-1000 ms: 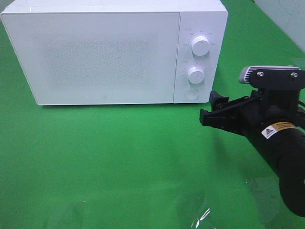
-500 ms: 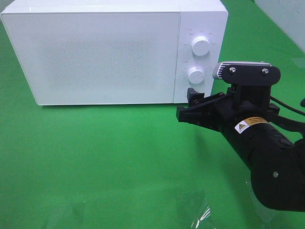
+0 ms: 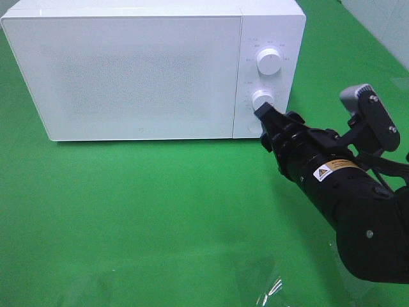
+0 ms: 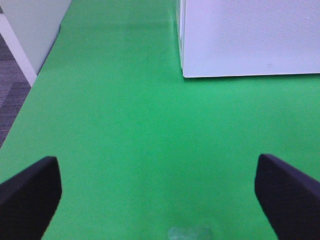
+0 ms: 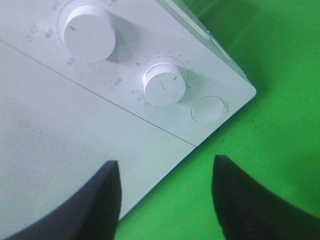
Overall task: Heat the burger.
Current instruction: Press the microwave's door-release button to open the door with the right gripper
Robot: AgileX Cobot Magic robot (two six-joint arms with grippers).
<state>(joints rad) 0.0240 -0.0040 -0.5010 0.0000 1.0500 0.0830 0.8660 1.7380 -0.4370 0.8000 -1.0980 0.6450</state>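
A flat green cloth-covered surface (image 3: 160,211) fills the scene, and a white box-shaped microwave oven (image 3: 140,70) stands at its far side with its wide speckled door (image 3: 128,77) shut flush. The burger is in none of the views; it may sit behind that door, but the pictures cannot confirm this. The bulky black right arm (image 3: 358,224) reaches in from the near right toward the control panel on the oven's right end. The right fingers (image 5: 95,200) are partly spread with nothing between them, and in the high view their tips sit at the lower white timer dial (image 3: 262,99), though I cannot tell whether they touch it. The wrist view shows that dial ahead of the tips and not yet between them. Above it on the panel is the upper white round dial (image 3: 269,61), and below it a small flat round white button (image 5: 208,109). The left fingers (image 4: 30,195) hang spread wide over bare green at the near left, holding nothing. With the door shut, the step in hand looks like setting the timer. The next move calls for bringing the right fingers squarely around the lower dial, closing on its rim, and twisting about its axis without sliding off onto the button below.
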